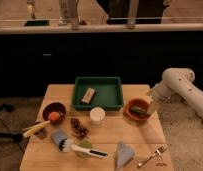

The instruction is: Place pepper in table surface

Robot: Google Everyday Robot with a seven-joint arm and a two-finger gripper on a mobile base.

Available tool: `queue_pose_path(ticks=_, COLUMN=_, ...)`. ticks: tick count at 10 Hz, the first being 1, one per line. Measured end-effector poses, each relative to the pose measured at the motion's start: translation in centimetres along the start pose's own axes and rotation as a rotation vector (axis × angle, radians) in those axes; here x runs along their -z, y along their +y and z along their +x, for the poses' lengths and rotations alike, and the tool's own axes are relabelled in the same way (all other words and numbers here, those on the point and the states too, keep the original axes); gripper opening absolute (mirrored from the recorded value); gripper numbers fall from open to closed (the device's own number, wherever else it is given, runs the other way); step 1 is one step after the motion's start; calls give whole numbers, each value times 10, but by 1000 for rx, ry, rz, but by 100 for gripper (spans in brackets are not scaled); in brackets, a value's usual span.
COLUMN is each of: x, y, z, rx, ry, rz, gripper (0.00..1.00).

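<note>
The pepper is a small dark-green piece lying inside the orange bowl on the right side of the light wooden table surface. My gripper hangs at the end of the white arm, which reaches in from the right. It is above the bowl's right rim. I cannot tell whether it touches the pepper.
A green tray holding a brown block sits at the back. A white cup, dark red bowl with an orange fruit, brush, grey cloth and fork lie around.
</note>
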Motion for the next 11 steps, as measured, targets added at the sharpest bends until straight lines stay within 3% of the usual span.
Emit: queue_pose_path(ticks=11, x=-52, y=0, z=-15, rx=-53, ry=5, rz=-112, gripper=55)
